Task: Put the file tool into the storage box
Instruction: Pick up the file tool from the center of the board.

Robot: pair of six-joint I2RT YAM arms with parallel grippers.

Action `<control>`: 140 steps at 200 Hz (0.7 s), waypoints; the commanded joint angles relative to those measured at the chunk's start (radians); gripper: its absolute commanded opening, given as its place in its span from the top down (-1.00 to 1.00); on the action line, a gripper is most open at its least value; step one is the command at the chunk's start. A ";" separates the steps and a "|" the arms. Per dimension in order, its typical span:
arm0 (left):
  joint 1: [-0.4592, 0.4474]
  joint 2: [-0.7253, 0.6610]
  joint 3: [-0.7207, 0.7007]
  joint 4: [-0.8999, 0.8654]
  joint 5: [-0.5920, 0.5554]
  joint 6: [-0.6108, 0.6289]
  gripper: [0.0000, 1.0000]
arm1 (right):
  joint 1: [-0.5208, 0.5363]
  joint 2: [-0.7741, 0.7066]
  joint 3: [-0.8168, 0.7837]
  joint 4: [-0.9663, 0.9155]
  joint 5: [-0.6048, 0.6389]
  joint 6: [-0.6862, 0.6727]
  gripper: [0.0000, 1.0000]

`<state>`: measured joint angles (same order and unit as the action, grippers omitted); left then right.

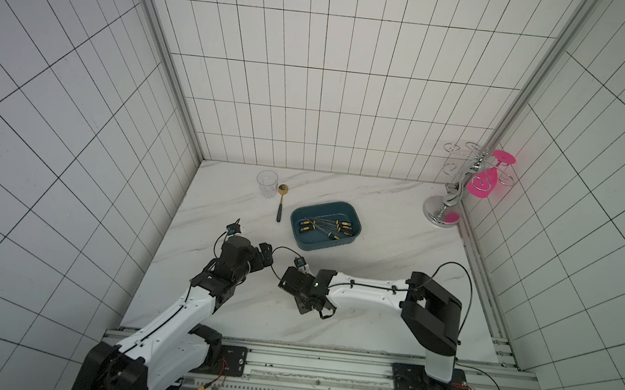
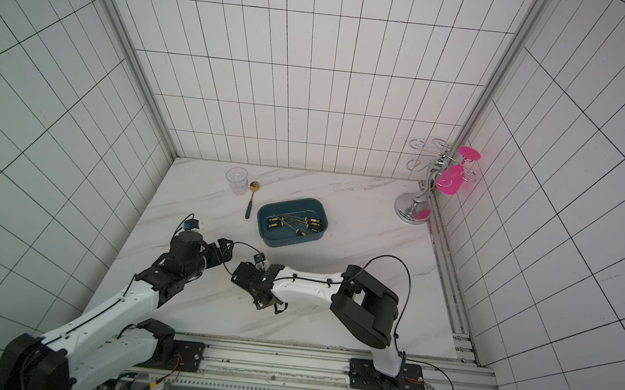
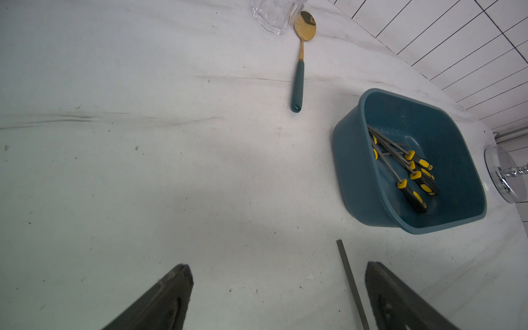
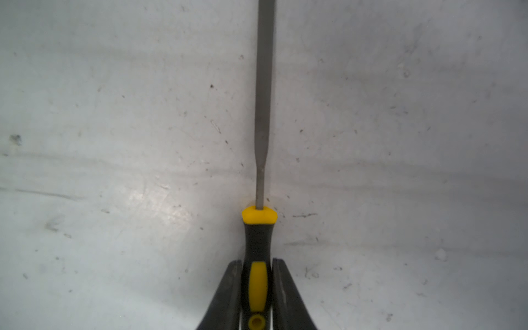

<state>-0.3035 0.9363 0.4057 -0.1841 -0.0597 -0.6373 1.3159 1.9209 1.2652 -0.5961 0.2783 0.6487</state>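
File tool (image 4: 263,154): low at front-middle of desk (image 1: 360,327), short of storage box (image 1: 321,245); resting or raised, cannot tell. Right gripper (image 4: 257,261) clamped on black-yellow handle near butt. Left gripper (image 3: 277,267) spread wide, empty. Judged light, rigid steel blade, grippy handle, not fragile; handle best hold, long blade may pivot. Long axis straight out from jaws, blade tip seemingly toward rear edge.

The white marble-patterned table (image 1: 396,252) carries a clear glass (image 1: 267,183) and a gold spoon (image 1: 281,204) at back, left of centre. The teal storage box (image 1: 321,246) sits mid-table and a chrome stand (image 1: 439,215) at far right. The file tool (image 4: 264,85) lies near the centre.
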 commanded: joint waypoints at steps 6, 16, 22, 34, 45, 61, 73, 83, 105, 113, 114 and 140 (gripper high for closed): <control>0.007 -0.010 0.010 -0.008 0.001 0.002 -0.97 | 0.005 -0.064 -0.039 -0.025 0.065 0.001 0.79; 0.007 -0.010 0.009 -0.008 0.001 0.002 -0.97 | 0.005 -0.078 -0.049 -0.025 0.074 -0.001 0.83; 0.007 -0.010 0.010 -0.008 0.000 0.002 -0.97 | 0.007 -0.087 -0.054 -0.025 0.079 -0.004 0.87; 0.007 -0.011 0.010 -0.009 0.000 0.002 -0.97 | 0.006 -0.106 -0.065 -0.027 0.085 -0.008 0.92; 0.007 -0.011 0.008 -0.009 0.000 0.002 -0.97 | 0.007 -0.127 -0.079 -0.032 0.092 -0.013 0.94; 0.007 -0.013 0.008 -0.008 0.001 0.002 -0.97 | 0.006 -0.163 -0.097 -0.045 0.105 -0.015 1.00; 0.007 -0.012 0.008 -0.008 0.001 0.000 -0.97 | 0.010 -0.200 -0.119 -0.041 0.105 -0.027 1.00; 0.007 -0.011 0.008 -0.008 0.001 0.001 -0.97 | 0.013 -0.233 -0.135 -0.040 0.110 -0.039 1.00; 0.009 -0.014 0.008 -0.010 0.003 0.001 -0.97 | 0.017 -0.299 -0.162 -0.034 0.117 -0.083 1.00; 0.009 -0.016 0.008 -0.009 0.004 0.001 -0.97 | 0.017 -0.328 -0.172 -0.027 0.117 -0.109 1.00; 0.009 -0.016 0.008 -0.009 0.004 0.001 -0.97 | 0.017 -0.332 -0.174 -0.026 0.117 -0.112 1.00; 0.010 -0.022 0.005 -0.011 0.007 0.001 -0.97 | 0.016 -0.430 -0.208 0.002 0.131 -0.215 1.00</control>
<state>-0.2989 0.9340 0.4057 -0.1844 -0.0589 -0.6376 1.3247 1.5742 1.1034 -0.6044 0.3676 0.5442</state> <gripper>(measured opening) 0.985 0.164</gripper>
